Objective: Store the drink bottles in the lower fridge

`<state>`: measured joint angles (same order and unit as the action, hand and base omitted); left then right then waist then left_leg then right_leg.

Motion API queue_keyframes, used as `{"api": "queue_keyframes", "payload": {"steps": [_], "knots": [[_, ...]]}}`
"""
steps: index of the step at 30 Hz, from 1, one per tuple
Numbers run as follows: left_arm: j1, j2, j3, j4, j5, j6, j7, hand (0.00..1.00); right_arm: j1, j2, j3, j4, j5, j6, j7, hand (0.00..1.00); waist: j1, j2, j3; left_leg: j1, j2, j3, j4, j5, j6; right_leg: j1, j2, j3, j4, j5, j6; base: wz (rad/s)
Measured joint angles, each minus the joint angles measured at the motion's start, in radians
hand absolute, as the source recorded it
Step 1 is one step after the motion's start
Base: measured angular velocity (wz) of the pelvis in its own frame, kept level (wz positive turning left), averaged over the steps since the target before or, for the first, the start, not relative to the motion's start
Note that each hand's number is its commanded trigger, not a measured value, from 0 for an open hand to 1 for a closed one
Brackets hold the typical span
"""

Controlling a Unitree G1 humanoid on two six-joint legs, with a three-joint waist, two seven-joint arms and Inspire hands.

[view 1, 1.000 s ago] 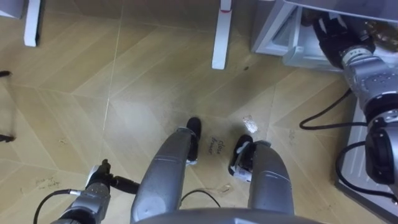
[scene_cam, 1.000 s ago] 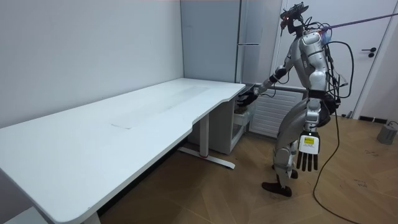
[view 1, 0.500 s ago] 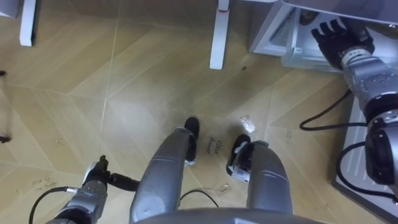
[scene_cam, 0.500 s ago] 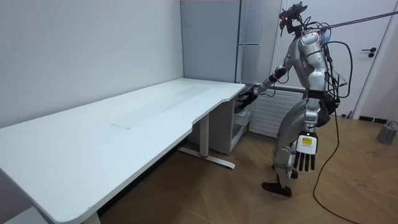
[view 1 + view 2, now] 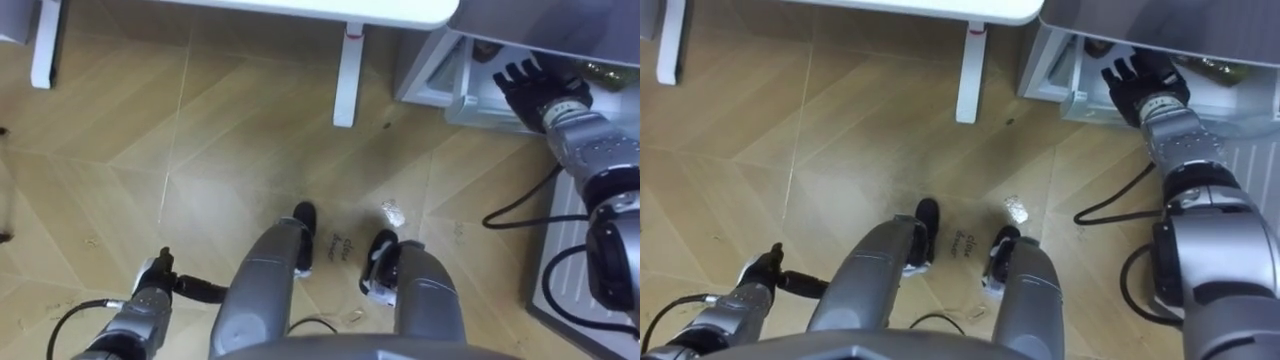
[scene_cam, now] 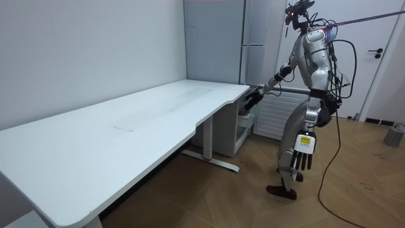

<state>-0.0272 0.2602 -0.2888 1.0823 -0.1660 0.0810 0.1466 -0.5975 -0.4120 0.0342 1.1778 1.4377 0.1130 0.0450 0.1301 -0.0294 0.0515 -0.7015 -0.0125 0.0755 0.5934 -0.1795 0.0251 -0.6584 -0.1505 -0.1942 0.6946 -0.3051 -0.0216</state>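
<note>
While the robot stands by the big white table [image 6: 126,120] and the open low fridge [image 5: 430,80], upper right, its right robot hand [image 5: 535,85] reaches there, spread open and empty. The left robot hand [image 6: 302,155] hangs loose. I cannot tell where the drinks are; likely smooth and heavy, so hold one round the middle.

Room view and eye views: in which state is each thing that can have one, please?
lower fridge: open.
upper fridge door: shut.
right hand: open, fingers spread, at the lower fridge.
left hand: open, hanging down beside the robot, holding nothing.
</note>
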Motion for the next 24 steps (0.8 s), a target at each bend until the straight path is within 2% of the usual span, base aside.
{"api": "queue_keyframes", "payload": {"steps": [4,6,13,15,18,21,24], "knots": [[-0.001,0.002,0.0,0.007,-0.04,-0.008,-0.027,0.0,0.034,0.001,0.026,-0.001,-0.018,0.0,0.032,0.0,-0.008,-0.004,0.001,0.054,0.0,0.008,-0.03,0.0,0.0,0.048,-0.001,0.001,-0.024,-0.001,0.002,-0.02],[0.0,0.003,0.001,0.02,-0.039,-0.02,-0.035,0.0,0.062,0.001,0.029,-0.006,-0.036,0.001,0.048,0.0,-0.016,-0.006,0.0004,0.086,0.001,0.008,-0.05,0.0,0.0,0.081,0.01,0.006,-0.05,0.003,0.007,-0.04],[0.006,0.003,0.047,0.037,-0.035,-0.024,-0.053,0.0,0.148,0.001,0.026,-0.026,-0.033,0.0,0.086,0.0,-0.018,-0.01,-0.0039,0.173,0.015,0.012,-0.103,0.0,0.0,0.186,0.035,-0.001,-0.157,0.038,0.015,-0.09],[0.018,0.005,0.071,0.037,-0.036,-0.025,-0.053,0.0,0.182,0.002,0.024,-0.026,-0.034,0.0,0.101,0.0,-0.026,-0.015,-0.0159,0.212,0.015,0.019,-0.128,0.0,0.0,0.225,0.039,0.001,-0.192,0.048,0.021,-0.1],[0.024,0.003,0.085,0.045,-0.037,-0.025,-0.056,0.0,0.216,0.009,0.022,-0.027,-0.034,-0.002,0.122,0.0,-0.039,-0.015,-0.0225,0.28,0.016,0.023,-0.171,0.002,0.003,0.295,0.051,0.007,-0.251,0.067,0.026,-0.12],[0.028,-0.001,0.093,0.061,-0.034,-0.025,-0.07,0.0,0.267,0.017,0.02,-0.027,-0.034,-0.005,0.149,0.0,-0.041,-0.014,-0.0403,0.354,0.016,0.032,-0.215,0.003,0.004,0.364,0.056,0.01,-0.302,0.079,0.032,-0.1],[0.05,-0.002,0.11,0.056,-0.034,-0.024,-0.074,0.0,0.318,0.023,0.011,-0.04,-0.026,-0.004,0.163,0.0,-0.053,-0.011,-0.0473,0.428,0.016,0.036,-0.251,0.003,0.004,0.441,0.062,0.012,-0.347,0.086,0.035,-0.04]]}}
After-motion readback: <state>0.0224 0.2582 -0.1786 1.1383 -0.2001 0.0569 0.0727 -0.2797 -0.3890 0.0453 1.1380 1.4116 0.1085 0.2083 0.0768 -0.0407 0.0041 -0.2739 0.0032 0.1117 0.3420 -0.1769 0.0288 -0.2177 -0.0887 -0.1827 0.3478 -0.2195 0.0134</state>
